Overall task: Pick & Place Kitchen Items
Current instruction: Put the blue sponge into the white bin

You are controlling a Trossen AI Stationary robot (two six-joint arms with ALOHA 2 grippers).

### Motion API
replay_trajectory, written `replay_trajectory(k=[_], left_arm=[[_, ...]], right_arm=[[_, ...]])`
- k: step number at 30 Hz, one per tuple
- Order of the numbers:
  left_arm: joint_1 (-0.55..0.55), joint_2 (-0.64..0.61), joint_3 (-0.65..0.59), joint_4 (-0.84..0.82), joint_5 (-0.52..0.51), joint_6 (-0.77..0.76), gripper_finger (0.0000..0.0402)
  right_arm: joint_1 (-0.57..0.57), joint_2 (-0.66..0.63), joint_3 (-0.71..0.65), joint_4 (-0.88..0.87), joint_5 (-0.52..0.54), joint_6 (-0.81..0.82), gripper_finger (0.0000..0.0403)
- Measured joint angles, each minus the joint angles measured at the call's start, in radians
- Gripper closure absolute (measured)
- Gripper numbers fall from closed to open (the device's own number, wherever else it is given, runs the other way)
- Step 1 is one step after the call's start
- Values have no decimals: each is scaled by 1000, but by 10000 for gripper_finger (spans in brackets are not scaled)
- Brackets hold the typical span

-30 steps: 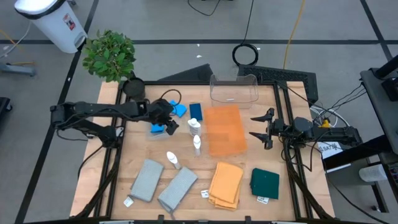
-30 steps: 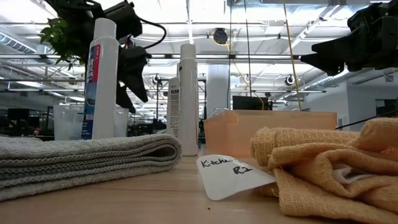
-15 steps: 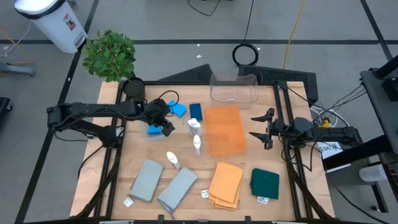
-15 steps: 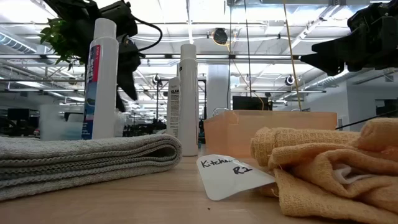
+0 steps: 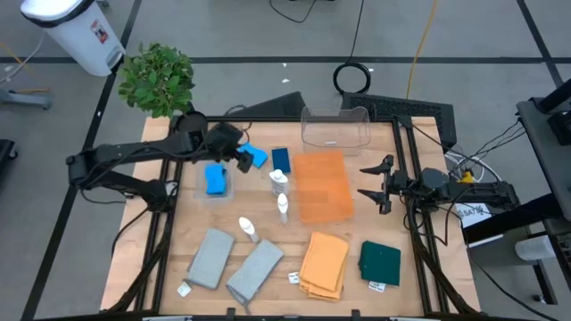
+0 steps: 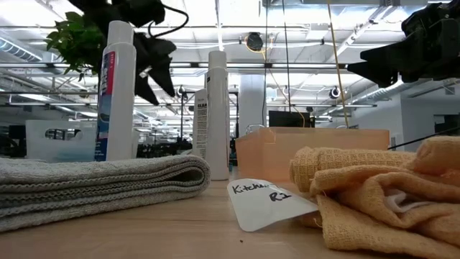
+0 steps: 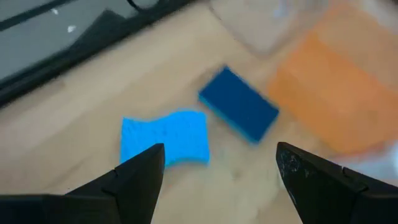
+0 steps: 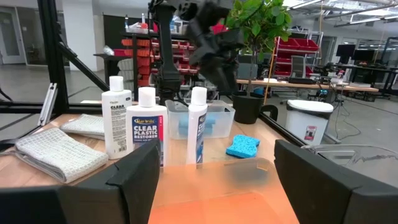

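Note:
My left gripper point(image 5: 239, 159) point(image 7: 217, 180) hangs open above the table's far left part and holds nothing. Beyond its fingers lie a light blue sponge point(image 7: 165, 138) point(image 5: 256, 158) and a dark blue sponge point(image 7: 239, 112) point(image 5: 280, 160), both flat on the wood. Another blue sponge point(image 5: 214, 178) lies in a small clear bin point(image 8: 202, 121). Three white bottles point(image 5: 277, 181) point(image 5: 283, 206) point(image 5: 248, 229) sit mid-table. Two grey cloths point(image 5: 210, 259) point(image 5: 256, 269), an orange cloth point(image 5: 324, 263) and a dark green cloth point(image 5: 380, 263) lie along the near edge. My right gripper point(image 5: 379, 183) waits open at the right edge.
An orange tray point(image 5: 321, 185) lies right of the bottles. A larger clear bin point(image 5: 336, 127) stands at the far edge behind it. A potted plant point(image 5: 159, 78) stands at the far left corner. White paper tags lie by the cloths point(image 6: 266, 201).
My left gripper has risen from just above the blue sponge in the small clear bin and swung toward the far edge, tipping less steeply, still open. It now faces the light blue and dark blue sponges. The sponge in the bin now shows in full.

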Motion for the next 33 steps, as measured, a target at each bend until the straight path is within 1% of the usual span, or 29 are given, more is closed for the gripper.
replay_trajectory(k=[4, 8, 11, 16, 19, 33], left_arm=[[60, 40, 0, 14, 18, 20, 89], [91, 127, 0, 69, 23, 53, 89], [111, 200, 0, 126, 59, 63, 89], [123, 306, 0, 192, 79, 100, 89], [123, 355, 0, 206, 66, 105, 89], [122, 503, 3, 213, 32, 106, 89]], right_arm=[[0, 0, 0, 0, 0, 0, 124], [0, 0, 0, 0, 0, 0, 124], [0, 0, 0, 0, 0, 0, 124], [0, 0, 0, 0, 0, 0, 124], [0, 0, 0, 0, 0, 0, 124], [0, 0, 0, 0, 0, 0, 124]])
